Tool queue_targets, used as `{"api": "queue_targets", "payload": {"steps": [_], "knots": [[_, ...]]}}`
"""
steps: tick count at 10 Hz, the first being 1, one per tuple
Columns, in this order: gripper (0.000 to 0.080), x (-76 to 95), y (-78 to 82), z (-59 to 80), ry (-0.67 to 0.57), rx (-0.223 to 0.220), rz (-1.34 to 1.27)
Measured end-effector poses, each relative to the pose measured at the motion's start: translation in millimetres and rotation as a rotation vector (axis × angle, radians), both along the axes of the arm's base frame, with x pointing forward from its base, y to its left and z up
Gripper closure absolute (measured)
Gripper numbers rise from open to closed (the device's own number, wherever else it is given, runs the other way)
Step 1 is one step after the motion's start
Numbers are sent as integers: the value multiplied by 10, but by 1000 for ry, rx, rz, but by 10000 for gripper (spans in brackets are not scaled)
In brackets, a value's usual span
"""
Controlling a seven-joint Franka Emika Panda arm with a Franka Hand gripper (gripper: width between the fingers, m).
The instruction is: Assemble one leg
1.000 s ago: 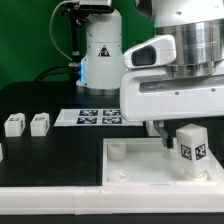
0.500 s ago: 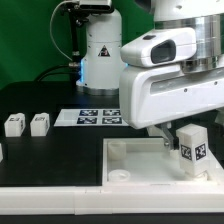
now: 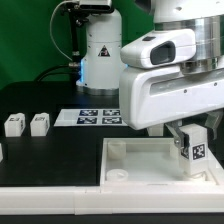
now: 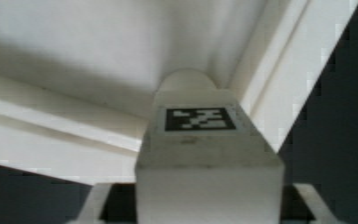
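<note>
Leg (image 3: 194,153) upright in hand (image 3: 192,137), nr panel (image 3: 135,166) edge

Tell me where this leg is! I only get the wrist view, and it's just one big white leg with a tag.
Observer: The leg is over the white panel, at its end on the exterior view's right.
Operator: Are there more legs?
Observer: Yes, two spares sit side by side on the black table, at the exterior view's left.
Operator: Anything else out there?
Observer: The marker board lies flat on the table, beyond the panel.
</note>
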State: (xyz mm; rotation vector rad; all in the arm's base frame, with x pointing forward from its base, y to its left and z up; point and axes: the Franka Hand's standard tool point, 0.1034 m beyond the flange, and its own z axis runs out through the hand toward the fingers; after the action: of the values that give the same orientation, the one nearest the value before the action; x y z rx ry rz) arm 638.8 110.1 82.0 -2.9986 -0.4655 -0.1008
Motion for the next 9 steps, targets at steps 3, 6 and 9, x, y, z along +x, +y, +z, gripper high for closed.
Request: {"api": "queue_targets", "payload": {"steps": [3, 6, 9], "knots": [[509, 0, 27, -6, 7, 14, -257], [508, 2, 6, -16, 47, 26, -671], [508, -6, -11, -23, 85, 38, -1070]]}}
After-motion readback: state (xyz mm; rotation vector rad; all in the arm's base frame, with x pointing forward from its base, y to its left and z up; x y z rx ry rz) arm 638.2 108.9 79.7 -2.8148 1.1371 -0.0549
